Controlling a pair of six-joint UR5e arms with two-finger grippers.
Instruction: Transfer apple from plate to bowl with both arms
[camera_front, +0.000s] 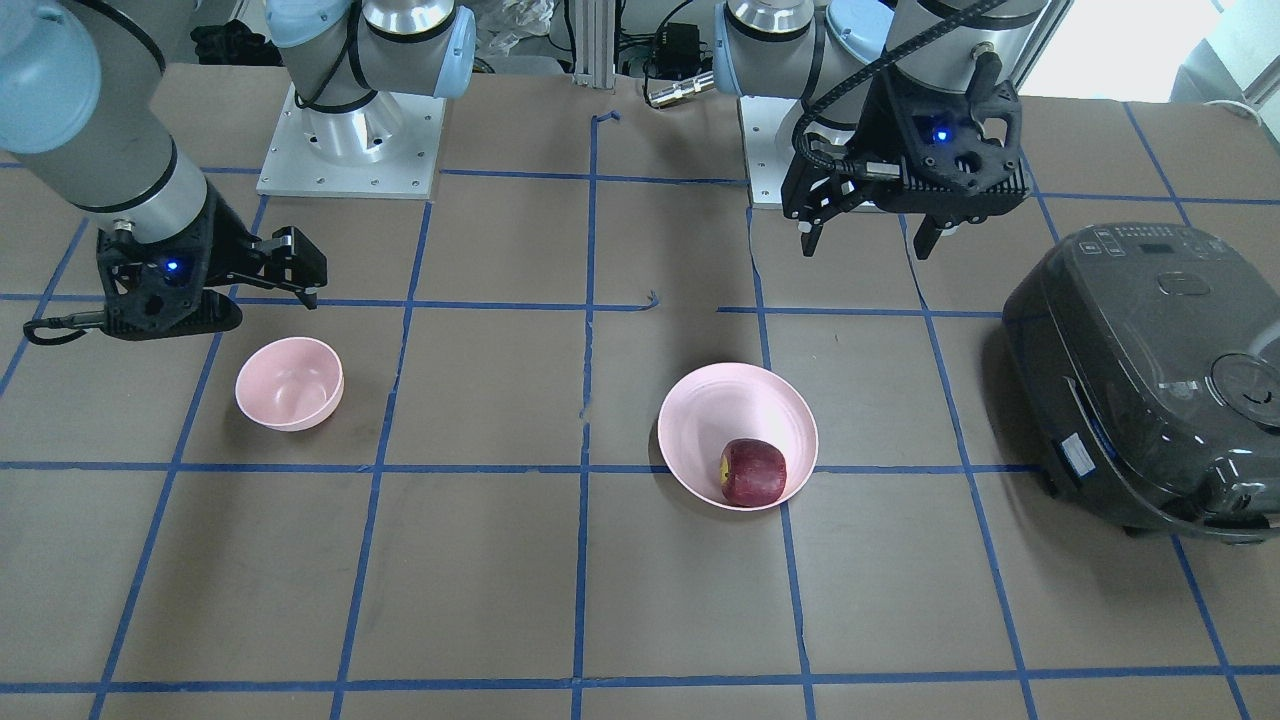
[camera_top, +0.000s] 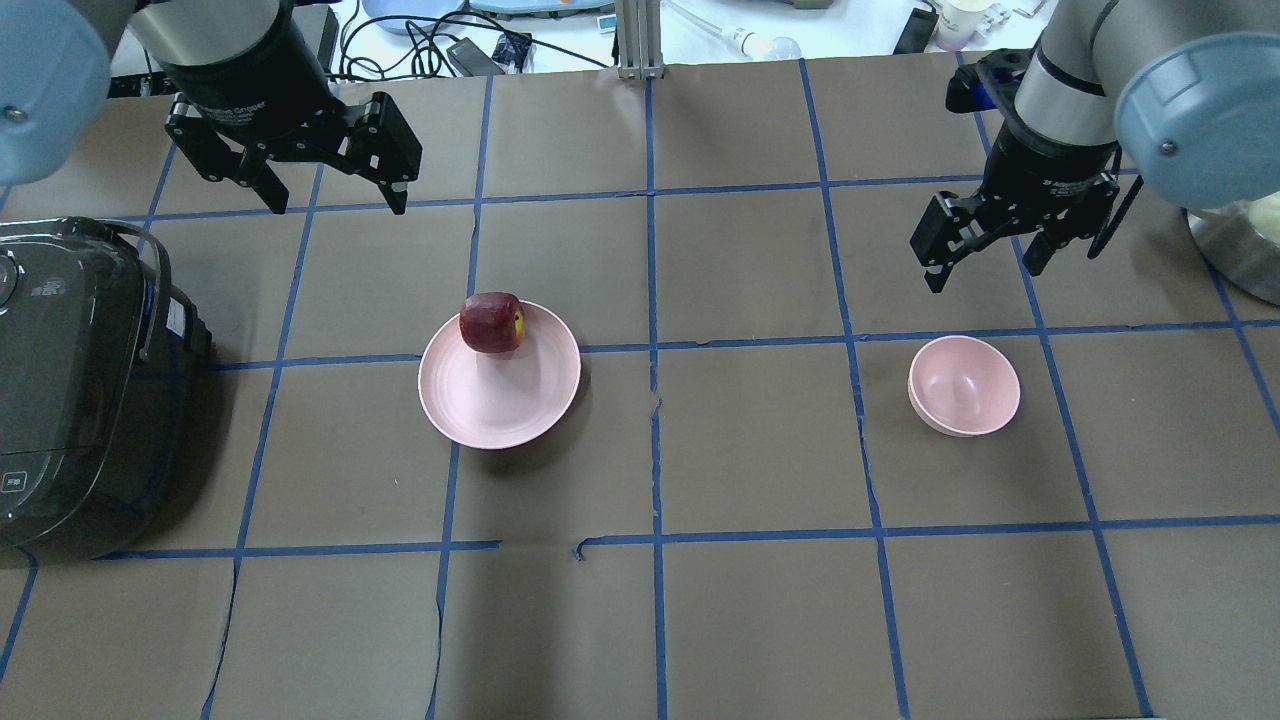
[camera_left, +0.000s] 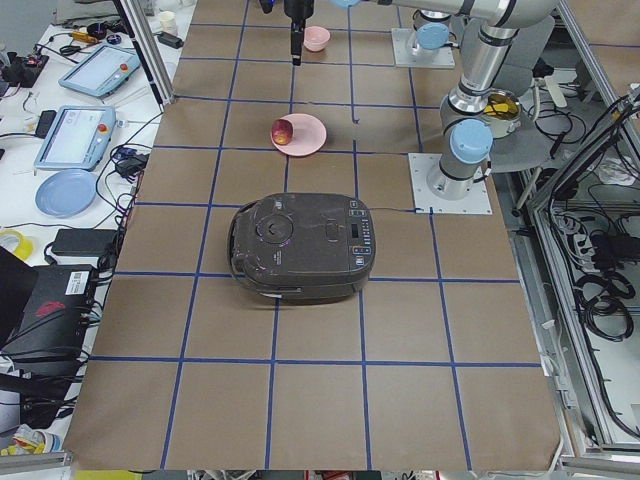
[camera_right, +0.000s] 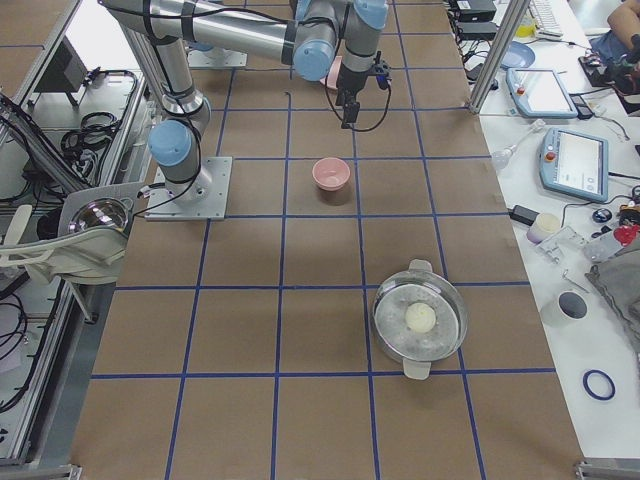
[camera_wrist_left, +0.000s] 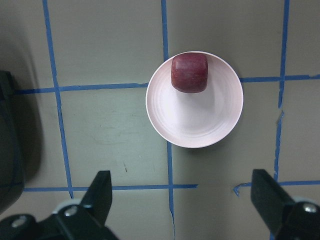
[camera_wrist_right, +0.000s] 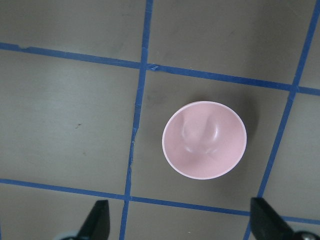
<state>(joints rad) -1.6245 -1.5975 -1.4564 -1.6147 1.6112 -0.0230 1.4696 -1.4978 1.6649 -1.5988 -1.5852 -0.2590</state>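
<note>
The apple (camera_top: 492, 322) sits on the plate (camera_top: 500, 400) at its far rim (yellowish patch showing), the left gripper (camera_top: 338, 200) hangs near the plate with fingers spread wide, and well off to the plate's right the right gripper (camera_top: 985, 272), likewise spread, hangs by the bowl (camera_top: 964, 385).

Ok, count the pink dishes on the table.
2. The wide, shallow pink plate, holding the dark red apple, on the robot's left; the small, deep pink bowl, empty, on its right.
</note>
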